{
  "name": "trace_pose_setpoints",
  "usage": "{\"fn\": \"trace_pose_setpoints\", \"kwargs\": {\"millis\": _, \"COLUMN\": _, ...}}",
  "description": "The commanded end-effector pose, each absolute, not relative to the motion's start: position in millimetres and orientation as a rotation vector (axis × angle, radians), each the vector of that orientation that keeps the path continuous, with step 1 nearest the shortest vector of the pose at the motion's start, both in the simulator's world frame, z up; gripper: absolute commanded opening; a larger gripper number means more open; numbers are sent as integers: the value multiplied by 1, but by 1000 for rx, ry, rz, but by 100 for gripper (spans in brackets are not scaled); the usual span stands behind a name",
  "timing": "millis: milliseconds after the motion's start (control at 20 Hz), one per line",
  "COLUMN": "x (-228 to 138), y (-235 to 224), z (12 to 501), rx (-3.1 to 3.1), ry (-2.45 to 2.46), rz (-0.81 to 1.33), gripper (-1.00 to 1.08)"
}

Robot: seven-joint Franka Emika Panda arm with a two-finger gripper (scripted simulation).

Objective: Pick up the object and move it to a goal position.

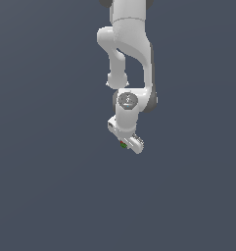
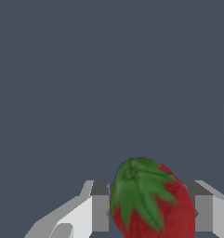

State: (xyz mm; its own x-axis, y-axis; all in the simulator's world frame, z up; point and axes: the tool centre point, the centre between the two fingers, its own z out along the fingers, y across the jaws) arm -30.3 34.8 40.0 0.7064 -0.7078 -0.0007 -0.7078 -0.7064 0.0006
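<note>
The object (image 2: 153,204) is a red strawberry-like thing with a green leafy cap, sitting right between my two fingers in the wrist view. A grey finger pad (image 2: 100,207) stands on one side of it and another on the opposite side, both close against it. In the exterior view the object (image 1: 123,144) is only a tiny red and green speck under the white hand, mostly hidden by it. My gripper (image 1: 124,145) points down below the white arm, its jaws drawn in around the object.
A plain dark grey-blue surface (image 1: 51,186) fills both views. The white arm links (image 1: 129,44) rise to the upper edge of the exterior view.
</note>
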Motion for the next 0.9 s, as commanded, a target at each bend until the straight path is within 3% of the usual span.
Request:
{"fn": "trace_pose_setpoints", "kwargs": {"millis": 0, "x": -32, "y": 36, "z": 52, "rx": 2903, "ry": -1204, "rz": 0, "gripper": -100}}
{"fn": "trace_pose_setpoints", "kwargs": {"millis": 850, "x": -64, "y": 49, "z": 207, "rx": 2901, "ry": -1206, "rz": 0, "gripper": -100}}
